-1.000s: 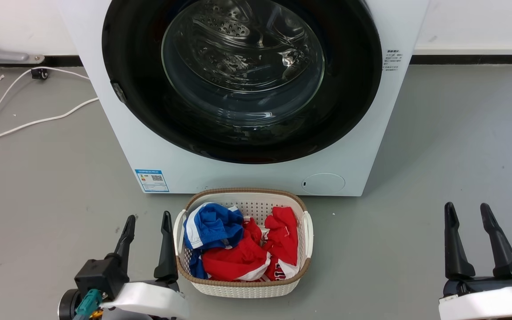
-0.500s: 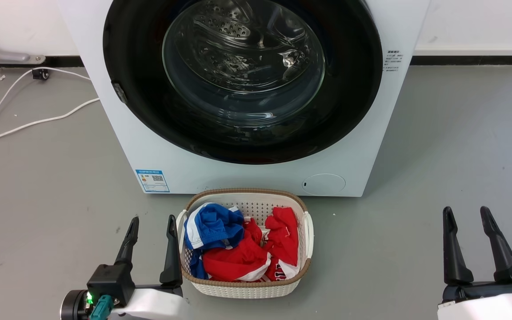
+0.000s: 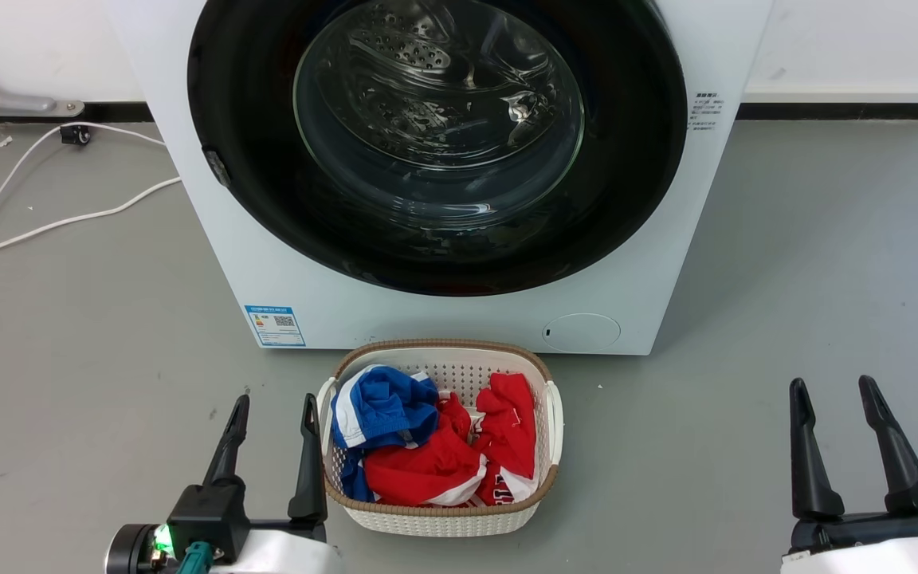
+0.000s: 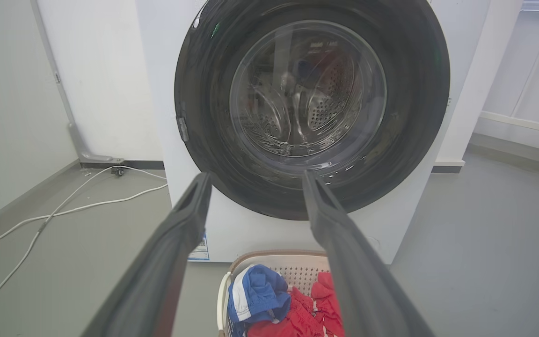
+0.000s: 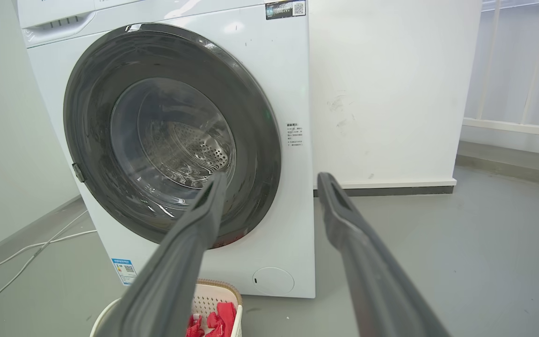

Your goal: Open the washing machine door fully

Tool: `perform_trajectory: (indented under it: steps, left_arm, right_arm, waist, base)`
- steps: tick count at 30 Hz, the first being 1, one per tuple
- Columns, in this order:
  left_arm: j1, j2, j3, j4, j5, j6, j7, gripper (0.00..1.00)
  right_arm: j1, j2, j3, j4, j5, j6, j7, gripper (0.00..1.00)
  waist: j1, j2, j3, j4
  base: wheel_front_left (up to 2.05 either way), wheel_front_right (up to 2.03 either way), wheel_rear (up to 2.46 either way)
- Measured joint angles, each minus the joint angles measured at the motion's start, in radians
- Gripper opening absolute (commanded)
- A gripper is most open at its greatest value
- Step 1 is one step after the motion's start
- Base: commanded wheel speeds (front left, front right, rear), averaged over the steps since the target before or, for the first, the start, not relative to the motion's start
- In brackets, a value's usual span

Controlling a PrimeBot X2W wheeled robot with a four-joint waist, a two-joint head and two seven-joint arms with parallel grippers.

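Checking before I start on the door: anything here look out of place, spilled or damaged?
Nothing looks spilled or damaged; the washing machine door sits shut. Two things stand out: the laundry basket stands right before the machine, possibly in the door's swing, and a white cable trails loose on the floor.

Ahead of the left gripper, bare grey floor runs free to the washing machine. Just beside its right finger the laundry basket blocks the way below the washing machine door. A white cable trails well off to its left. Around the right gripper the floor lies open.
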Motion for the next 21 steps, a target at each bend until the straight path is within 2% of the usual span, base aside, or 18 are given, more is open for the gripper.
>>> perform_trajectory:
  steps: [21]
  left_arm:
    - [0.004, -0.001, -0.001, 0.012, 0.003, 0.009, -0.006, 1.0]
  right_arm:
    - [0.006, 0.0, -0.002, 0.03, 0.026, 0.0, -0.007, 1.0]
  waist:
    - [0.0, 0.0, -0.003, 0.001]
  base:
    - [0.0, 0.0, 0.0]
